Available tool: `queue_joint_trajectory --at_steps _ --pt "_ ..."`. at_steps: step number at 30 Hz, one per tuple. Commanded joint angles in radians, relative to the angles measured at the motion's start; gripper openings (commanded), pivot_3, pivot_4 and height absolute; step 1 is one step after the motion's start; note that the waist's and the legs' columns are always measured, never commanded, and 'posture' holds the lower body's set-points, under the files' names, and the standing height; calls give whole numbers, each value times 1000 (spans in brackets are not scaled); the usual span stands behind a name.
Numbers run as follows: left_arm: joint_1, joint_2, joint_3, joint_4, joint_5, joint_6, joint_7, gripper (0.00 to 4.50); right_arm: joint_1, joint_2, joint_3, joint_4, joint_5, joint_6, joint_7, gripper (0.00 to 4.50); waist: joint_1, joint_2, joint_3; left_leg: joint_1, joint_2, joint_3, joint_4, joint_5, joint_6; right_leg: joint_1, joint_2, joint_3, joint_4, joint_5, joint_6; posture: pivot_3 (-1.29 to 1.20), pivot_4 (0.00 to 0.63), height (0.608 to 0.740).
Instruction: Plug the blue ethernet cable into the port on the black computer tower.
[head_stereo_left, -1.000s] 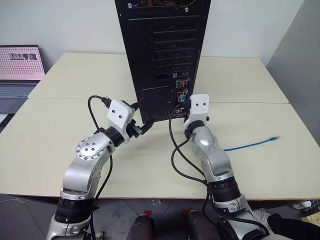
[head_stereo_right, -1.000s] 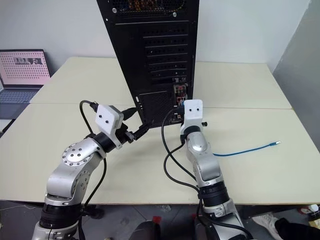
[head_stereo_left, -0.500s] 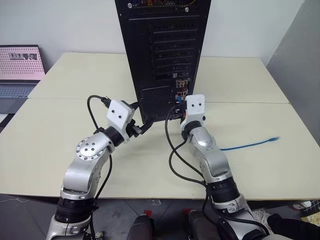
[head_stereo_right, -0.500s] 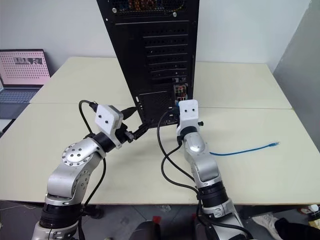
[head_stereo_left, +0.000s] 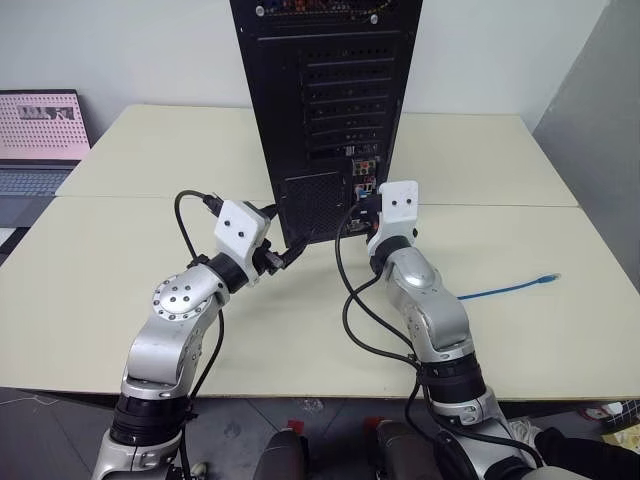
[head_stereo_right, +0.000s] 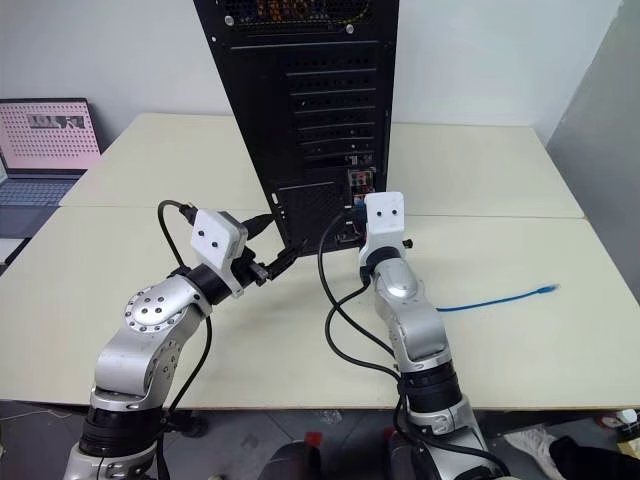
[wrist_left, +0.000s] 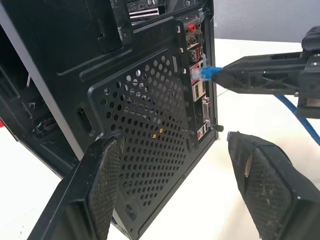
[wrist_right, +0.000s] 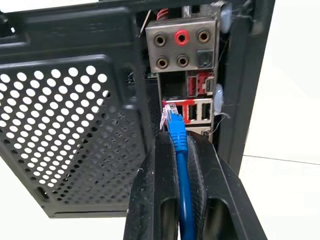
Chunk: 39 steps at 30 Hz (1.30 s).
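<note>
Pinching the blue ethernet cable (wrist_right: 178, 150) just behind its plug, right gripper (wrist_right: 176, 142) has swung back rightward since half a second ago | plug at the port (wrist_right: 172, 111) strip on the black computer tower (head_stereo_left: 320, 100), not seated | left gripper (wrist_left: 175, 185) unmoved, level, fingers spread wide, empty, beside the vent grille (wrist_left: 150, 130)

Both arms reach forward, bent at the elbows. The left end effector (wrist_left: 170, 185) is held about level and angled toward the right, its two black fingers (wrist_left: 95, 190) spread wide with nothing between them. The right end effector (wrist_right: 176, 142) points straight ahead, slightly raised, its fingers pressed together on the cable (wrist_right: 181, 165), pinched just behind the plug.
</note>
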Motion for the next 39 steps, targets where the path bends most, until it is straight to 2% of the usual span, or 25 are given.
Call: queue_joint_trajectory --at_steps 1,21,39 --pt "-10 8 0 -16 3 -27 -6 3475 -25 16 -1 -50 -5 -1 -6 0 0 0 0 0 0 0 0 0 0 0 0 0 0 0 0 0 150 740" --pt "-11 4 0 -18 6 -25 -8 3475 -34 32 -8 33 -14 -57 -31 0 0 0 0 0 0 0 0 0 0 0 0 0 0 0 0 0 150 740" --pt "-12 3 -1 -21 10 -28 -10 3475 -72 28 -16 15 -9 -63 -32 0 0 0 0 -1 0 0 0 0 0 -1 0 0 0 0 0 0 150 740"
